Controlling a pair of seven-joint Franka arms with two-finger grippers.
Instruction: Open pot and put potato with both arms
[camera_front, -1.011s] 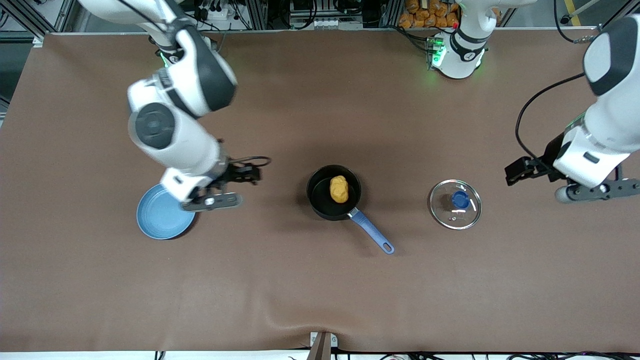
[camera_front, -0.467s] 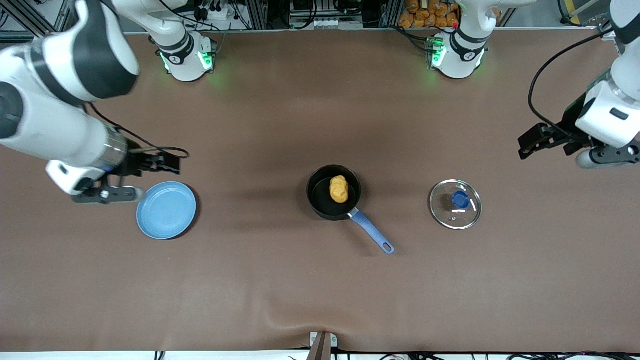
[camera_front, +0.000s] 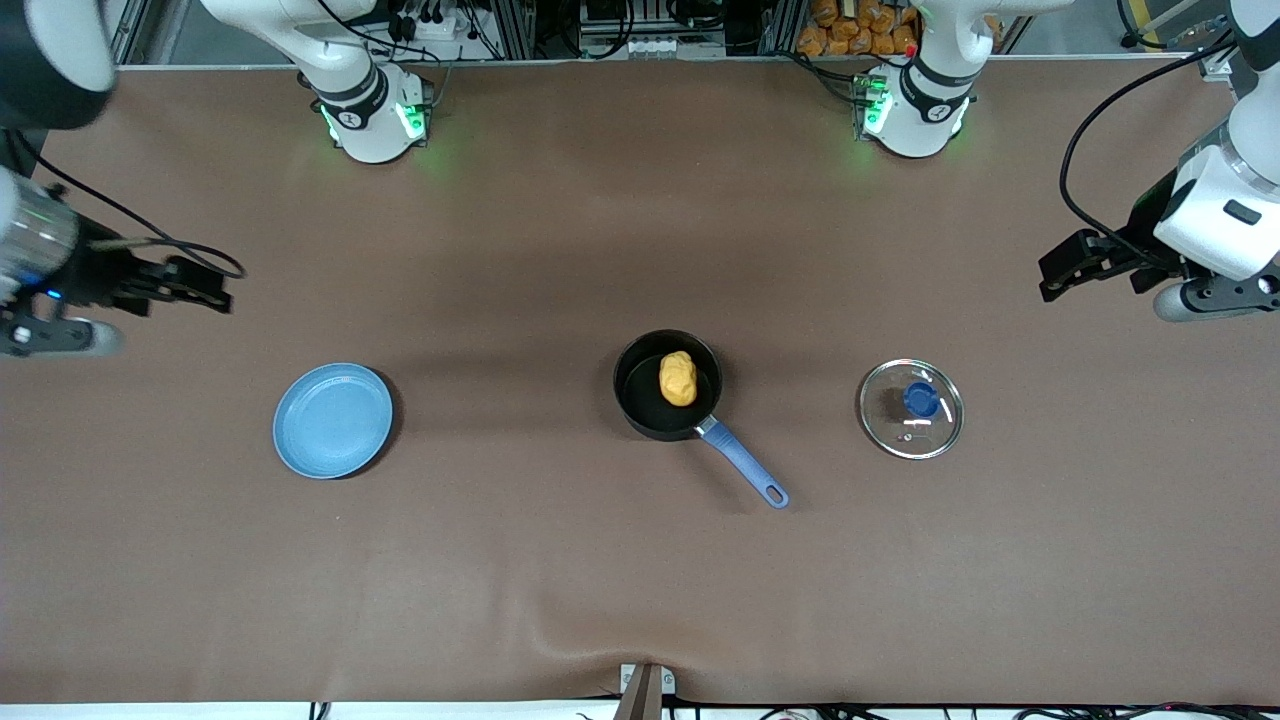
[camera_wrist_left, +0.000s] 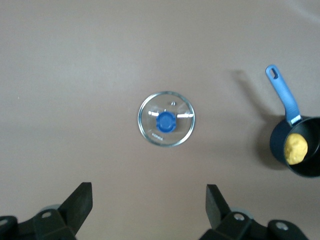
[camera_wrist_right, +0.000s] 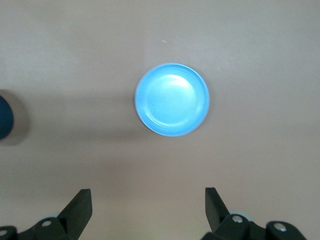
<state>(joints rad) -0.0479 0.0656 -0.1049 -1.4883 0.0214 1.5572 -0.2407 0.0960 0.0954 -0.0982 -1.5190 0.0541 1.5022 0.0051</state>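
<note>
The black pot (camera_front: 640, 400) with a blue handle (camera_front: 745, 465) stands open in the middle of the table. The yellow potato (camera_front: 678, 378) lies in it. The glass lid (camera_front: 910, 408) with a blue knob lies flat on the table beside the pot, toward the left arm's end. My left gripper (camera_front: 1215, 298) is open and empty, high over the table's end by the lid; its wrist view shows its fingers apart (camera_wrist_left: 149, 200), with the lid (camera_wrist_left: 166, 119), pot (camera_wrist_left: 280, 145) and potato (camera_wrist_left: 295, 148) below. My right gripper (camera_front: 50, 337) is open and empty (camera_wrist_right: 148, 200) at the right arm's end.
A flat light-blue plate (camera_front: 333, 420) lies empty on the table toward the right arm's end; it also shows in the right wrist view (camera_wrist_right: 172, 98). The brown table cover has a small ridge at its near edge (camera_front: 600, 640).
My right arm has swung away from over the plate out to its end of the table. My left arm has drawn back a little from the lid. Pot, potato and lid have not moved.
</note>
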